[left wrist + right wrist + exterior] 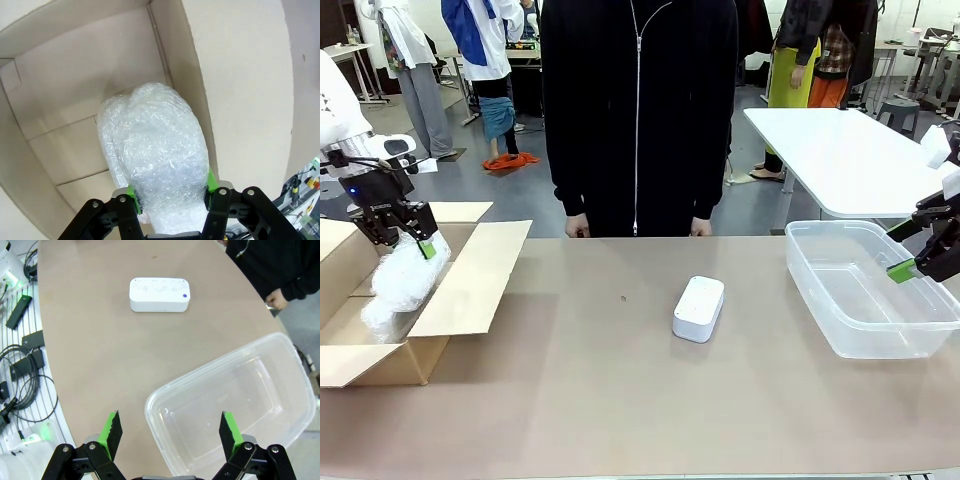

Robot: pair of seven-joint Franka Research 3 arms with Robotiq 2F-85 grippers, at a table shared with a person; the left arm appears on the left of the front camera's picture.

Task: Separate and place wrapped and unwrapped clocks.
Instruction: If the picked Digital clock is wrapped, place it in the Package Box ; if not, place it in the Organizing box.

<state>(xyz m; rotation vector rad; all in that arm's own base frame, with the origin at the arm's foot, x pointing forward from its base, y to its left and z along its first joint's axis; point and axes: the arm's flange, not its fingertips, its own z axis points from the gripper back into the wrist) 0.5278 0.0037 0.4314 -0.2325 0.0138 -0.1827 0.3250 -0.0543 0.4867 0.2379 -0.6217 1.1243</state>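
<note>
A wrapped clock [405,275], an oblong bundle in whitish bubble wrap, leans into the open cardboard box [470,280] at the table's left. My left gripper [405,235] holds its upper end. In the left wrist view both green pads press the sides of the wrapped clock [155,155], with the left gripper [170,192] shut on it above the box floor [75,65]. The unwrapped clock [699,307], a bare white rounded block, lies mid-table. It also appears in the right wrist view [159,295]. My right gripper [920,240] hangs open and empty over the clear tub [820,228]; its wrist view shows the jaws [170,432] spread wide.
The clear plastic tub [150,410] at the right holds nothing. A person in a black zip jacket stands at the far edge, hands [578,228] resting by the table. The box flaps [380,365] spread outward over the tabletop.
</note>
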